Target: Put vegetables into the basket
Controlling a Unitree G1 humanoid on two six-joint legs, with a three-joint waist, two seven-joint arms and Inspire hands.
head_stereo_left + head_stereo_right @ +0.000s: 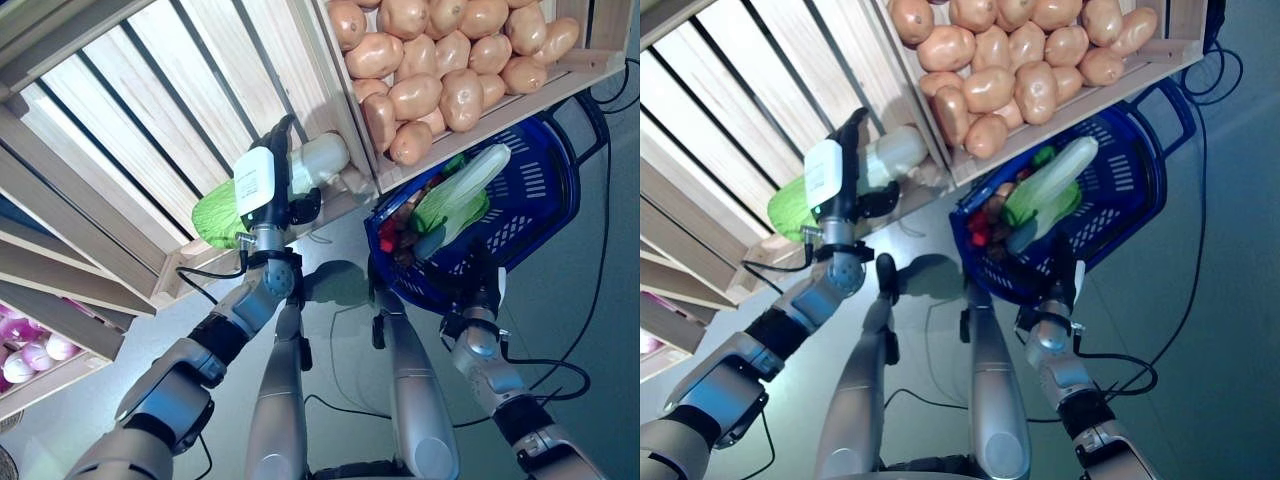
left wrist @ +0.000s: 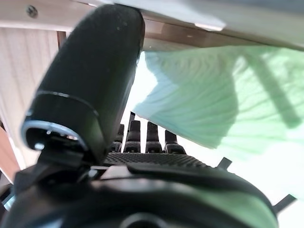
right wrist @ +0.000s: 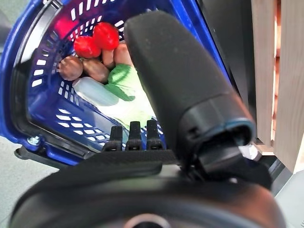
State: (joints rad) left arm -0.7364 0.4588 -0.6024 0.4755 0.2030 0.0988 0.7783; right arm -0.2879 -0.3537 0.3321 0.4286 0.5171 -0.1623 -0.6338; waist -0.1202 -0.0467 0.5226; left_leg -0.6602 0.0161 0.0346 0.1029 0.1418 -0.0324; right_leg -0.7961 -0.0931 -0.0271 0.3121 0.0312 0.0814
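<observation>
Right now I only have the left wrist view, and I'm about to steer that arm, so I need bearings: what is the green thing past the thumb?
Observer: A whole napa cabbage. The left hand is open around it mid-length at the front edge of a slatted wooden crate.
Operator: Where is the basket?
Observer: The blue basket is to the robot's right, beside the crate of potatoes, with the right hand at its near side.
Operator: Is anything in it already?
Observer: Yes. It holds a second cabbage, red vegetables and brown ones.
</observation>
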